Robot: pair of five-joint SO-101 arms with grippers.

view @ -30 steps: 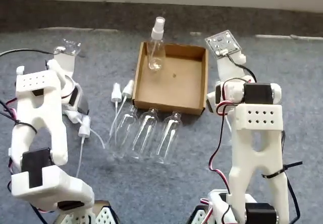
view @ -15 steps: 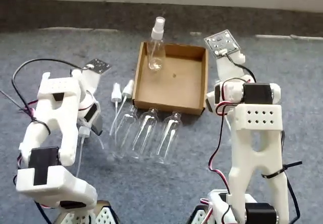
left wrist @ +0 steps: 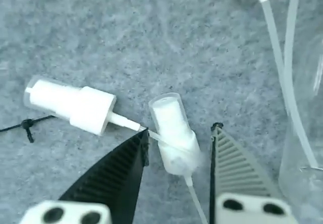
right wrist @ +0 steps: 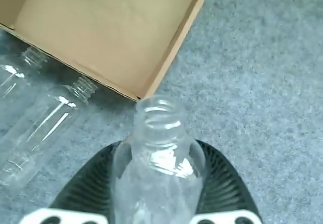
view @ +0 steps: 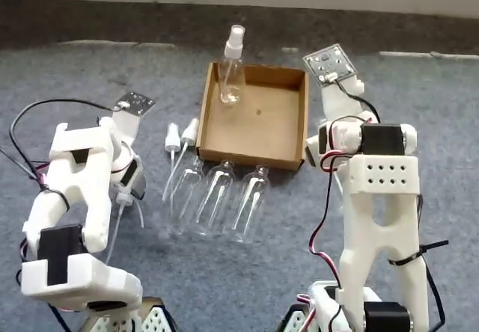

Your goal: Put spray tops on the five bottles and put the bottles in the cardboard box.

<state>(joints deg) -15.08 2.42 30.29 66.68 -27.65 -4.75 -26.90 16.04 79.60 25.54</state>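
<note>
High view: shows cardboard box (view: 262,126) at 12 o'clock of surface (view: 419,100), capped bottle (view: 233,74) upright in its 11 o'clock corner, three open bottles (view: 217,197) lying at its 6 o'clock.
Left wrist view: shows left pincer (left wrist: 179,130) apart, straddling spray top (left wrist: 174,128).
Right wrist view: shows right pincer (right wrist: 159,156) clamped on uncapped bottle (right wrist: 159,128), near cardboard box corner.

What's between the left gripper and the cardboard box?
Two loose spray tops lie on the carpet by the box, shown in the high view.
</note>
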